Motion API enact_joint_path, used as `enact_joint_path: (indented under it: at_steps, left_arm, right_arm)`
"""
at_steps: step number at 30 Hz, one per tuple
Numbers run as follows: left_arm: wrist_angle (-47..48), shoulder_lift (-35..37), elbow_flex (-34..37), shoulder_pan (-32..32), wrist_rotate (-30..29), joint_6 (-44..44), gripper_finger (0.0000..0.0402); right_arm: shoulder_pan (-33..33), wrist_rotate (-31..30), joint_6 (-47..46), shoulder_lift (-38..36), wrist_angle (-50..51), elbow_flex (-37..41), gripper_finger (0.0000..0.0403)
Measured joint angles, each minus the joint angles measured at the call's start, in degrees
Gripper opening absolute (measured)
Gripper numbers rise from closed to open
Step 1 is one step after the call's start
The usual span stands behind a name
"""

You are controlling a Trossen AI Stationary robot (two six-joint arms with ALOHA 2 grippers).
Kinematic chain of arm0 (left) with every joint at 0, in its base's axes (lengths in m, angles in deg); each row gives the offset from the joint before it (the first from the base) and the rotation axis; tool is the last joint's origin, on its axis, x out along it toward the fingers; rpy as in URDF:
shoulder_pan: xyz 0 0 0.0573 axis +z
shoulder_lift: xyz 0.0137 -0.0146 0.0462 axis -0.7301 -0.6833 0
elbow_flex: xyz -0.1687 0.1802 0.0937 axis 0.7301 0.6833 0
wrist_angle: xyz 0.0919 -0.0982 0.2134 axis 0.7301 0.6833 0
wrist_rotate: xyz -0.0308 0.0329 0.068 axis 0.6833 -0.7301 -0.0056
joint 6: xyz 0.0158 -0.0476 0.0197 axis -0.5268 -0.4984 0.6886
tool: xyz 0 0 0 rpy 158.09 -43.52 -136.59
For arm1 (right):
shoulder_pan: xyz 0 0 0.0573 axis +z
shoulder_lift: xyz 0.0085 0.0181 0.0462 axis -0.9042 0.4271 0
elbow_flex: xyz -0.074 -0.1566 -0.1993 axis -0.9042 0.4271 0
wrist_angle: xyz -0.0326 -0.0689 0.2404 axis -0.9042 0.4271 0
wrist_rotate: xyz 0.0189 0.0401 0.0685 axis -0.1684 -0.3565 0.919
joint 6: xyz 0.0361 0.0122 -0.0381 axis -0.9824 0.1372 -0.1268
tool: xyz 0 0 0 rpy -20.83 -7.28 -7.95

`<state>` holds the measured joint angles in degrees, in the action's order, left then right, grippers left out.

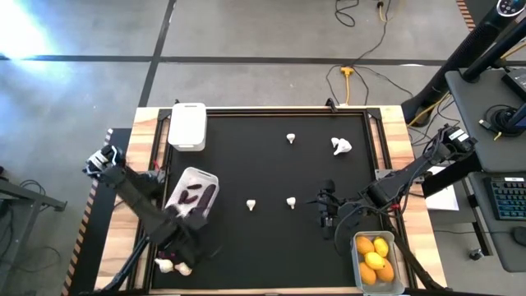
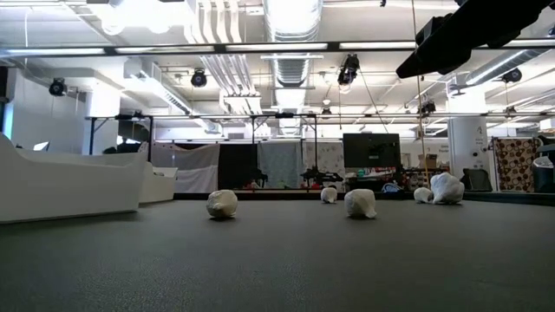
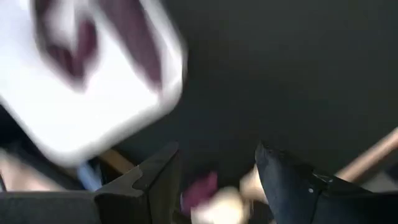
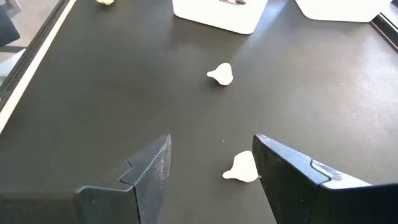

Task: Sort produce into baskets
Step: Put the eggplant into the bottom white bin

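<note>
Here, the open, empty right hand (image 4: 211,171) nears a garlic bulb (image 4: 241,168); closing off-centre could flick it away.

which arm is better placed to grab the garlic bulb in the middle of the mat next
Right. The right gripper hangs open just beside the middle garlic bulb, which shows close ahead of its fingers in the right wrist view. The left gripper is farther off, near the basket of eggplants.
</note>
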<state>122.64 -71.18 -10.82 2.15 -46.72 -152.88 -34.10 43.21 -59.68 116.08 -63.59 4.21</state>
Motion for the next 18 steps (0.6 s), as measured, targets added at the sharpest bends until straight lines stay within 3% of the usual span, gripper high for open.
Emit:
enact_joint_path:
  at_steps: [3,7,11,18]
  left_arm:
    - [-0.24,-1.07,2.54,-4.90,7.35,-6.04,0.0190]
    - [-7.82,-1.39,7.13,-8.92,8.97,-8.55,0.0190]
    - [-13.09,-1.39,13.74,-9.47,13.78,-10.57,0.0190]
    - [-15.65,-1.39,20.03,-9.65,16.01,-10.22,0.0190]
  right_arm:
    - [0.00,0.02,-0.29,0.00,0.00,0.00,0.0219]
    - [0.00,0.02,-1.24,0.00,-0.03,0.00,0.0219]
    - [0.00,0.00,-1.30,0.00,-0.07,0.00,0.0219]
    - [0.00,-0.04,-0.64,0.00,-0.44,0.00,0.0219]
